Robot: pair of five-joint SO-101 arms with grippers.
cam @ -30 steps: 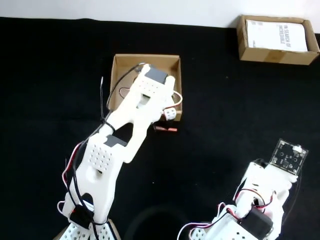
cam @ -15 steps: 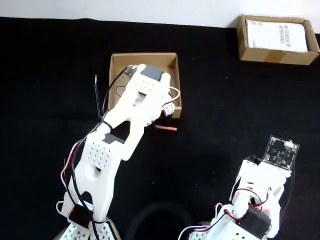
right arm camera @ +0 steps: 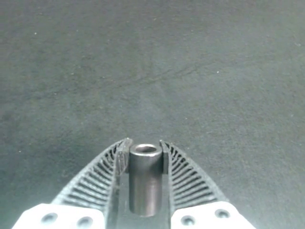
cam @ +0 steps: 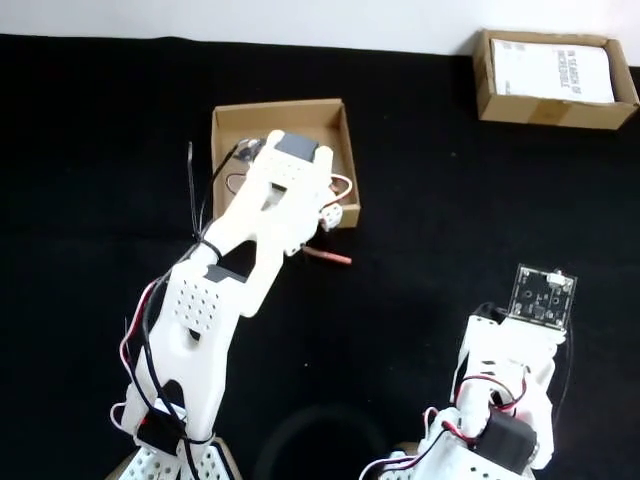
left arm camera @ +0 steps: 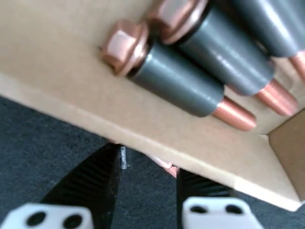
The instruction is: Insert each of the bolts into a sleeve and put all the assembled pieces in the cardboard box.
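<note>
High view: one bare bolt [cam: 330, 256] lies on the counter [cam: 450, 200], just beside the near corner of the cardboard box [cam: 230, 122].
Left wrist view: the left hand [left arm camera: 148, 164] is open at the box wall; assembled pieces [left arm camera: 176, 78] lie inside.
Right wrist view: the right hand [right arm camera: 144, 151] clamps an empty sleeve [right arm camera: 144, 183].

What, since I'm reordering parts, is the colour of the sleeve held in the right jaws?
Dark grey sleeve, clearest in the right wrist view.

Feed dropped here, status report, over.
Right gripper shut on grey metal sleeve. Left gripper open beside brown cardboard box, over bare copper bolt. Box wall crowds bolt.
</note>
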